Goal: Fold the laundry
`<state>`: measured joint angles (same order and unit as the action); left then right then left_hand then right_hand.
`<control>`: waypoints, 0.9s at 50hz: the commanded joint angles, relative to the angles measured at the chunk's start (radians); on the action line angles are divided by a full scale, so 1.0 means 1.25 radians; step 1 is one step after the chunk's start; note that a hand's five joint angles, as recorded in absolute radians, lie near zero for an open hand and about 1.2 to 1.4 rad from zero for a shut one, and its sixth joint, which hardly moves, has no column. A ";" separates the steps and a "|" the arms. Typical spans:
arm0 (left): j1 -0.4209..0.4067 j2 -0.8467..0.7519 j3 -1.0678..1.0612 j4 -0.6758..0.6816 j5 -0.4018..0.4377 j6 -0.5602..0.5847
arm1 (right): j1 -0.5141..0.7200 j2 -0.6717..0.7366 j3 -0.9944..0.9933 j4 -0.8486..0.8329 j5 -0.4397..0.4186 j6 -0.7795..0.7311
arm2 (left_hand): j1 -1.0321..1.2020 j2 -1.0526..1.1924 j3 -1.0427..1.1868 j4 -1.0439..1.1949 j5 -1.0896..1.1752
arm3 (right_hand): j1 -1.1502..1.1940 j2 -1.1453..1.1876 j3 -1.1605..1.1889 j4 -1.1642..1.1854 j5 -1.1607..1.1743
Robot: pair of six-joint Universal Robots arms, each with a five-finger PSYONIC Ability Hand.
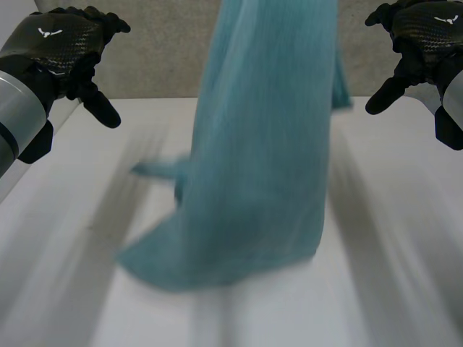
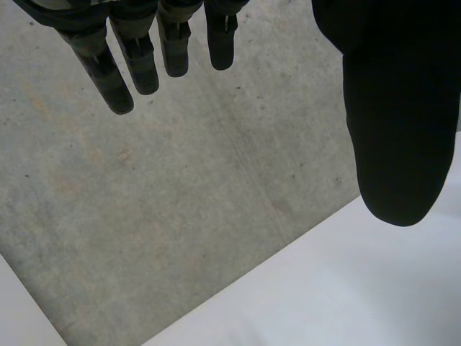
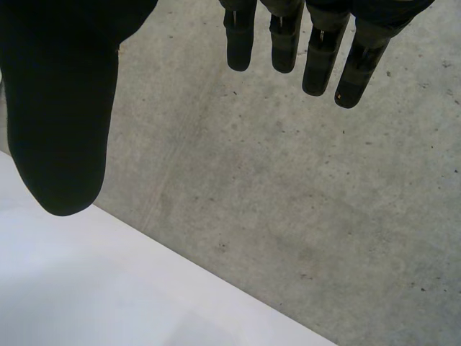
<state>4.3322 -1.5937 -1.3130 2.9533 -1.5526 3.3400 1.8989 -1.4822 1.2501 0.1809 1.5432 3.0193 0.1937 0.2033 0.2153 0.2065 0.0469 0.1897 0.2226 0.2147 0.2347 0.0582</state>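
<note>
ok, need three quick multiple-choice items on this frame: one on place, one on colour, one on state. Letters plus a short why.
1. Where is the cloth relative to the left robot hand and right robot hand?
A. Between them, its lower end above the table
B. Draped over the left one
C. Folded flat at the table's near edge

2. What colour is the cloth?
A. White
B. Teal
C. Red

3. What state are the two hands in?
A. Both shut on the cloth
B. Left open, right shut on the cloth
C. Both open, holding nothing

Answers:
1 A: in the head view it hangs in the middle, touching neither hand, with its bottom above the table.
2 B: it is teal throughout.
3 C: each wrist view shows straight fingers over bare floor and the table edge.
</note>
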 commanded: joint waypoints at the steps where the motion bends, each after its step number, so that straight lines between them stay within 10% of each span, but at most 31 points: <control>1: 0.000 -0.007 0.001 0.000 0.000 0.000 | -0.002 0.005 0.000 -0.001 -0.001 -0.016 | -0.015 -0.022 -0.032 -0.025 -0.037 | -0.012 -0.038 -0.032 -0.048 -0.047; 17: 0.000 -0.009 0.001 0.000 0.000 0.002 | -0.001 0.013 0.003 0.000 -0.005 -0.049 | -0.010 -0.018 -0.027 -0.020 -0.032 | -0.012 -0.038 -0.032 -0.048 -0.047; 36: -0.014 -0.091 -0.021 -0.095 0.007 0.068 | 0.114 0.125 0.065 0.220 -0.224 -0.321 | 0.016 0.008 -0.001 0.006 -0.006 | 0.043 0.017 0.023 0.007 0.009; 45: -0.102 -0.134 -0.147 -0.088 0.108 0.055 | 0.093 0.195 0.163 0.171 -0.201 -0.338 | 0.016 0.008 -0.001 0.006 -0.006 | 0.087 0.061 0.067 0.052 0.053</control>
<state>4.2851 -1.7326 -1.3926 2.8190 -1.5097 3.4216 2.0396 -1.2769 1.3675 0.4495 1.2624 2.5979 0.1937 0.2033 0.2153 0.2065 0.0470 0.1901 0.2244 0.2167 0.2348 0.0583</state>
